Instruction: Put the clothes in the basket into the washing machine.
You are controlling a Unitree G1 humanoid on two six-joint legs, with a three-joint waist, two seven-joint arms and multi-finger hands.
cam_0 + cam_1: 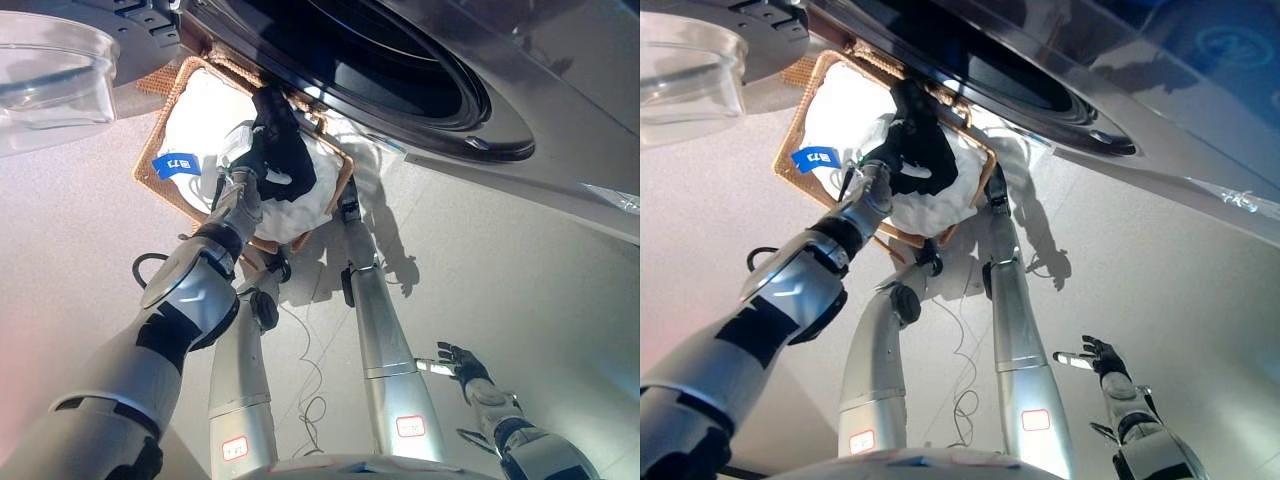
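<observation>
Left hand reaches far over the wicker basket, fingers curled round a black garment lifted just above the white clothes filling the basket. A blue tag sits at the basket's left. Washing machine drum opening is at the top of the view, just beside the basket. Right hand hangs near right, fingers spread, holding nothing.

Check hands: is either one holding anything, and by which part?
Left hand grips the black garment over the basket, bunched at its lower edge; exact part unclear. Right hand is open, holding nothing.
</observation>
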